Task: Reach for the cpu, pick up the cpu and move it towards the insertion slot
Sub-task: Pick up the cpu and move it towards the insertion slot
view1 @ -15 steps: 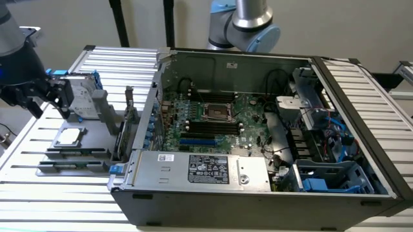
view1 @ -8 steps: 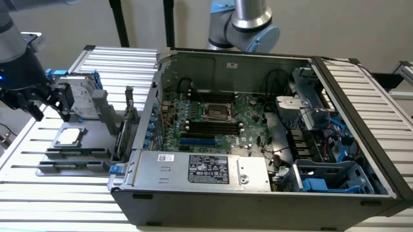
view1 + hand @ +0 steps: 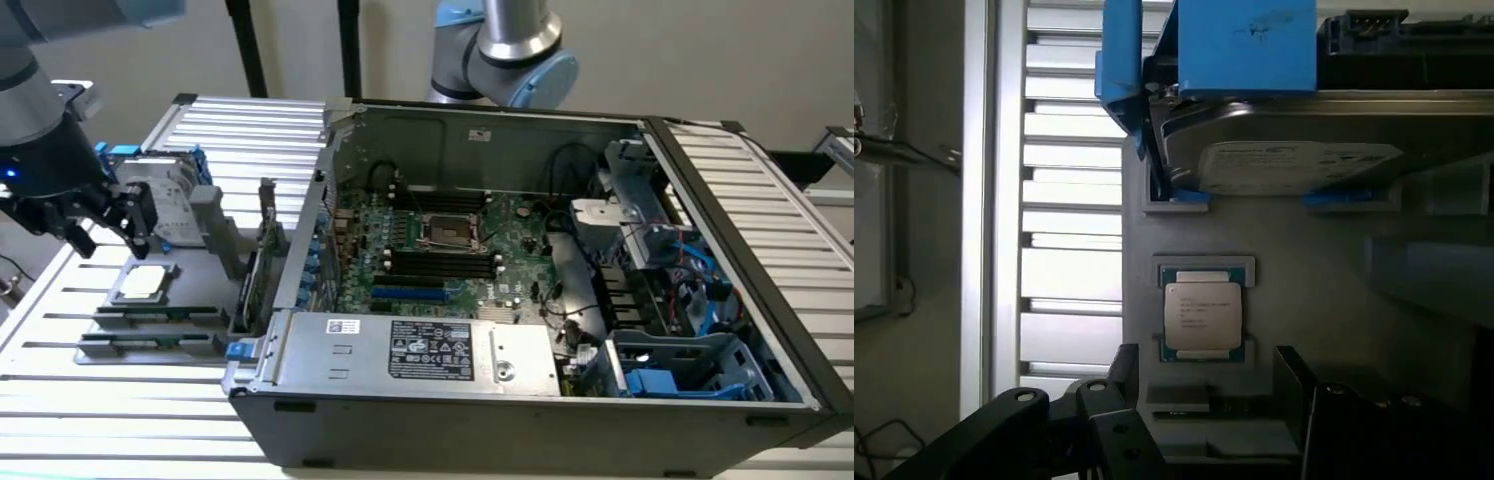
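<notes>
**Spread gripper above the cpu, not touching it**

Gripper (image 3: 103, 232) at the exterior view's far left, on a black wrist: fingers (image 3: 134, 228) held wide apart, nothing between them. Hangs just above the cpu (image 3: 144, 283), apart from it.

Cpu: small flat square, silvery-grey metal lid with faint print, ringed by a paler green-edged rim. Lies flat in a shallow recess of a grey holder (image 3: 200, 322); in the wrist view, centred in that recess (image 3: 1201, 313), lined up with the gap between the two dark fingers (image 3: 1122, 368). Just beyond it on the same holder, an upright hard drive (image 3: 167, 205) in a blue bracket (image 3: 1244, 45).

Slot (image 3: 447, 232): square socket with a dark centre and a silvery frame, set in the green board inside the open case (image 3: 534, 425), well apart from the cpu, toward the exterior view's right. Long black memory slots (image 3: 434, 262) on its near and far sides. Grey power supply (image 3: 427, 350) with a white label along the near edge of the case.

Underneath it all, a table (image 3: 80, 400) of pale ribbed metal slats, with gaps between the slats. Behind, a plain light wall (image 3: 707, 60) and a second grey arm joint (image 3: 514, 55) above the case.
</notes>
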You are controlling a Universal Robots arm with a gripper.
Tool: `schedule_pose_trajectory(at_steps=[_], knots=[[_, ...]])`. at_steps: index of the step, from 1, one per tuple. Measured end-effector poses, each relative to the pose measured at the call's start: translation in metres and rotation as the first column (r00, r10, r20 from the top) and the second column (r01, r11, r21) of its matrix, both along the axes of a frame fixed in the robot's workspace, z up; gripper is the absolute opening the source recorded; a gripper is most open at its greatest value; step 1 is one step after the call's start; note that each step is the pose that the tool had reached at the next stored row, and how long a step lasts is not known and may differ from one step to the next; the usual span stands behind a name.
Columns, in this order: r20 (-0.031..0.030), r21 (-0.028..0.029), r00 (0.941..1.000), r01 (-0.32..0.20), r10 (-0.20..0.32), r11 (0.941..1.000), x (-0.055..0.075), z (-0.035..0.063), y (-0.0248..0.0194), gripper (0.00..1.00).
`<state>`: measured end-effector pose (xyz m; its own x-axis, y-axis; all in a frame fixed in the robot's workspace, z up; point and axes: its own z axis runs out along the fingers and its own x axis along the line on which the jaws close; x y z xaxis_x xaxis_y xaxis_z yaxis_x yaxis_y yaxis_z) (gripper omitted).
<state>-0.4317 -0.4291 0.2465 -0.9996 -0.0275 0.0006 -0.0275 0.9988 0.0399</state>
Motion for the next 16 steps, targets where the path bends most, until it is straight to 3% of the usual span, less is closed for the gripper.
schedule_pose_trajectory(at_steps=[16], knots=[[0.0000,0.0001,1.0000,-0.009,0.009,1.0000,0.001,-0.0291,0.0011,0.65]])
